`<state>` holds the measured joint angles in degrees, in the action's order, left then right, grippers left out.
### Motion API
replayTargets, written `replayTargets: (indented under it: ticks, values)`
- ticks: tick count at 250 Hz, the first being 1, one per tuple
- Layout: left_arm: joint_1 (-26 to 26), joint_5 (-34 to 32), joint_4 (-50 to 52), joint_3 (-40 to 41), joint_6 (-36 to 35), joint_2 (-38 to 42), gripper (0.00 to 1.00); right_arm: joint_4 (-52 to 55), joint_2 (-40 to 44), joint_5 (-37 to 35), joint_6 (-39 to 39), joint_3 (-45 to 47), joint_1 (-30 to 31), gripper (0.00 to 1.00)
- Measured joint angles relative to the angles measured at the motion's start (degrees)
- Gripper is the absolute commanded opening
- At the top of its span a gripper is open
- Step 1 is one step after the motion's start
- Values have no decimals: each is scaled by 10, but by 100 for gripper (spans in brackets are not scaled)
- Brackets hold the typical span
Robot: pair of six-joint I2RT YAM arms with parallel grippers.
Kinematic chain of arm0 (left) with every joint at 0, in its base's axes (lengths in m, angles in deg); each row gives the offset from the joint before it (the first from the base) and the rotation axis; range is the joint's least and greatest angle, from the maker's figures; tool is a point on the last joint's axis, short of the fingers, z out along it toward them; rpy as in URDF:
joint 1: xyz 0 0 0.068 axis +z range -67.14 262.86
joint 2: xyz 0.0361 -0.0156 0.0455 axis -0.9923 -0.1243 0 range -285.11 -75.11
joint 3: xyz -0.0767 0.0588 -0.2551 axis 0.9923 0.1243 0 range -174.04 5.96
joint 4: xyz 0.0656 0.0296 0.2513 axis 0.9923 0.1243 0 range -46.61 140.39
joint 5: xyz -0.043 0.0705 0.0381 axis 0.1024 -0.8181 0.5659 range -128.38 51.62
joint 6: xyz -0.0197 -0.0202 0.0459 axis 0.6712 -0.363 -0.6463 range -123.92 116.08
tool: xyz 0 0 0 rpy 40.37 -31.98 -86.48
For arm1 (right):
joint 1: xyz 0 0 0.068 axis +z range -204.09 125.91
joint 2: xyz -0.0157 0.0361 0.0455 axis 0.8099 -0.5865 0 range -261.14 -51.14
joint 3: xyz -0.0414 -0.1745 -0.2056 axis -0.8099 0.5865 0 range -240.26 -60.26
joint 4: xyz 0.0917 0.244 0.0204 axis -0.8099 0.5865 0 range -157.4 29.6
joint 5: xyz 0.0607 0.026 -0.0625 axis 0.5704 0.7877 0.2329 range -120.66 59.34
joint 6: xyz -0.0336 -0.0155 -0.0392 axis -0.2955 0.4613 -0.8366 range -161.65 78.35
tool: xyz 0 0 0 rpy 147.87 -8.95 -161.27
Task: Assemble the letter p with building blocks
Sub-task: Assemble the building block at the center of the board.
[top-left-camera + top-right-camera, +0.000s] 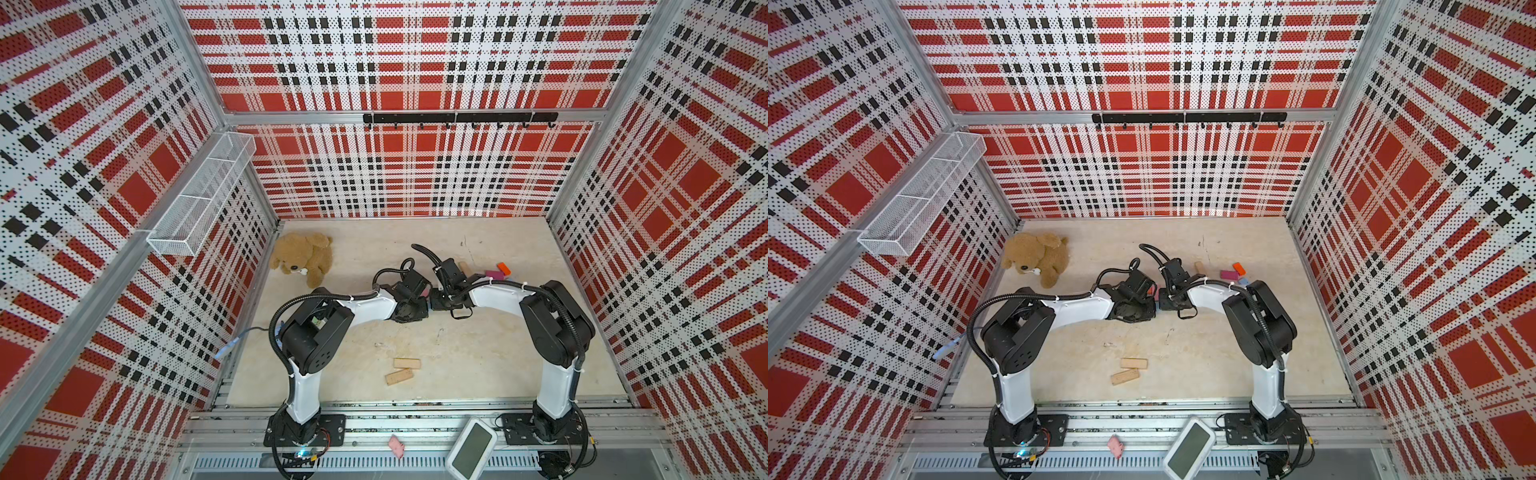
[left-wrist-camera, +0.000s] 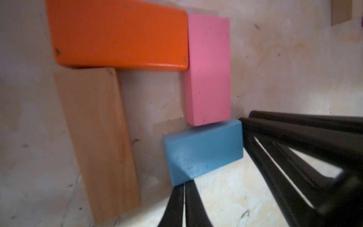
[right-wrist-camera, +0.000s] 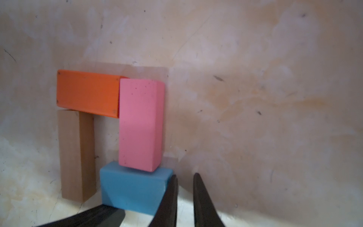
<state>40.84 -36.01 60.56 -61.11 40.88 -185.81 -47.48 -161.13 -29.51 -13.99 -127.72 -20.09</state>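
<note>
On the bench [image 1: 478,345], my left gripper [image 2: 184,188] is shut, my right gripper [image 3: 185,177] barely parted. Empty, both press the blue block [image 3: 133,186] square.

Block cluster [image 3: 141,125] central, two blocks [image 1: 406,363] before, bear [image 1: 303,257] behind-left

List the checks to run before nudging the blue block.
1. Left gripper jaws shut, tips at the blue block: ok.
2. Right gripper jaws slightly apart, empty, one finger beside the blue block: ok.
3. Blue block meeting the tan block: not ok, a gap shows.
4. Pink block against the orange block: ok.
5. Orange block against the tan block's end: ok.
6. Blue block square to the pink block: cannot tell.
</note>
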Motion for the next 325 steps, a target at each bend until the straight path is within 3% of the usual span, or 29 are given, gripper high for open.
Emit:
replayTargets:
  ticks: [325]
  values:
    - [15,3,0,0,-2,0,11,-5,-9,17,-1,-9,0,20]
